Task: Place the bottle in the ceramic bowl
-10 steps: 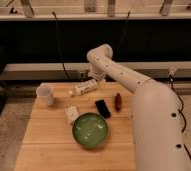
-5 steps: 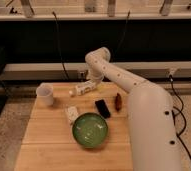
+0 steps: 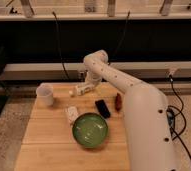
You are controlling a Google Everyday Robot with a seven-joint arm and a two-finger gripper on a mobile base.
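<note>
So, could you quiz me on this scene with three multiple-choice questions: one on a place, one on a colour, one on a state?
1. Where is the white cup?
A. at the table's far left corner, as the camera sees it
B. inside the bowl
C. on the floor

2. What colour is the ceramic bowl?
A. red
B. green
C. blue

3. How is the bottle?
A. upright in the bowl
B. lying on its side on the table
C. held high in the air

Answers:
1 A: the cup stands on the wooden table at that corner.
2 B: its inside is plainly green.
3 B: it lies near the table's far edge, with the gripper close by it.
</note>
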